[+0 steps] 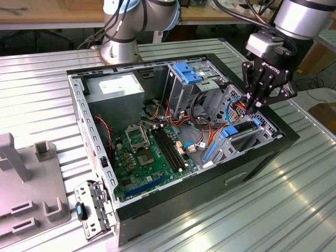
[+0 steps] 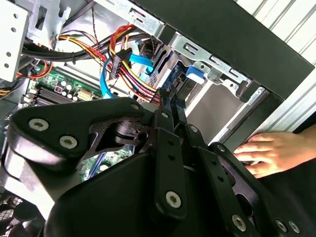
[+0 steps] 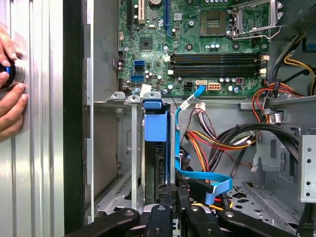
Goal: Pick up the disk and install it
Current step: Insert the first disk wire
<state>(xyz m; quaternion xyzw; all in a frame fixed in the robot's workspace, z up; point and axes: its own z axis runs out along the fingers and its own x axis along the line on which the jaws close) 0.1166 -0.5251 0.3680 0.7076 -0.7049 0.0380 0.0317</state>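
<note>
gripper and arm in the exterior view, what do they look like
The gripper is black, built of bolted linkage bars with slim fingers and white lettering on its body. It hangs from a light grey wrist block on a silver arm with dark cables running along it.

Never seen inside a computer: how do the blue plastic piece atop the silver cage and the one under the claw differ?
The upper blue plastic carrier sits high on the silver metal cage, away from the black claw. The lower blue plastic carrier sits low among cables, under that claw. Both are blue.
</note>
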